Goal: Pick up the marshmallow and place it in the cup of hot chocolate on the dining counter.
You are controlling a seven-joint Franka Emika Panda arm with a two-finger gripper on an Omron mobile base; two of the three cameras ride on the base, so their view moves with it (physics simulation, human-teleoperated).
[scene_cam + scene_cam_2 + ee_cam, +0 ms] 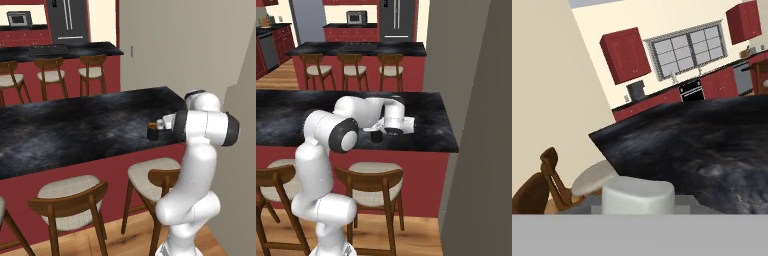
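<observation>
you can't tell how the jaws stand; the white lump at 6 o'clock in the hand view is probably the marshmallow (638, 195), close under the hand. the cup (153, 131) sits just beside the hand, near the surface's (75, 127) front edge, so the drop looks short.

Tilted view along the dining counter (702, 145), black marbled slab running far. White roundish marshmallow (638, 196) fills bottom centre, close to the lens. Wooden stool (567, 180) with pale seat at left. Red cabinets (624, 56) and window (687, 49) far behind.
</observation>
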